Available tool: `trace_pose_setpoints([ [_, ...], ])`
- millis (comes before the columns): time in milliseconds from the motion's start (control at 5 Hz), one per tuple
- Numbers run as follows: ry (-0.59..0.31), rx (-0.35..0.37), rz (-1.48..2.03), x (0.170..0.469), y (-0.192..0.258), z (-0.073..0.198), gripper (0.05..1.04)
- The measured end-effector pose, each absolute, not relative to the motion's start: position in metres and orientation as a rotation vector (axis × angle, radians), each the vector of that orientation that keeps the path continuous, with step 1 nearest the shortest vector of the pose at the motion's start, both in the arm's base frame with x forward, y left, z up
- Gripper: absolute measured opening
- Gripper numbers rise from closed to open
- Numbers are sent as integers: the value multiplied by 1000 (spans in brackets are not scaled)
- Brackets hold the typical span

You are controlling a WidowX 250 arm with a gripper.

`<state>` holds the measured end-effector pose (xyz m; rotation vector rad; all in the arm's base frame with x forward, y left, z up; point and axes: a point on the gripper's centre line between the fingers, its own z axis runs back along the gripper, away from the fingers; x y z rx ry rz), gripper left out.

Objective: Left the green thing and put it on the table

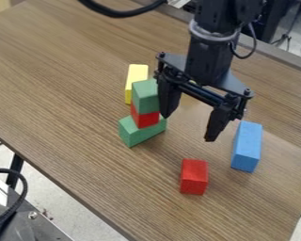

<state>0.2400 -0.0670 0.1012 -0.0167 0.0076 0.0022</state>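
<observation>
Camera view, oblique from above: the gripper (pixel 187 127) hangs over the table (pixel 71 108) with its jaws spread wide and nothing held between them. One finger is close beside the upper green block (pixel 145 96), overlapping its edge in the view; whether the two touch cannot be told. The upper green block sits at the top of a short stack, on a middle red block (pixel 144 118), which rests in turn on a lower green block (pixel 140 134). A yellow block (pixel 137 82) lies behind the stack; a blue block (pixel 247 146) and a separate red block (pixel 194 176) lie apart from it on the table.

Handling: the upper green block, presumably the one meant, is probably light, stiff and hard to damage, perhaps painted wood, with flat faces that should take a squeeze without yielding. Smooth paint might let it slip if pinched only at an edge. The best hold is across two opposite side faces, centred, with the fingers clear of the middle red block. The open jaws are offset to one side and would first need to straddle the block. A sideways nudge could topple the stack; a straight lift, then a low release onto bare table, seems safest.
</observation>
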Motion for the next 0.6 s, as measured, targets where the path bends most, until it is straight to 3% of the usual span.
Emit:
trace_pose_setpoints([
  [200, 34, -10, 2, 237, -66, 95, 999],
  [400, 47, 43, -49, 244, -65, 95, 999],
  [600, 21, 71, -87, 250, -71, 104, 999],
])
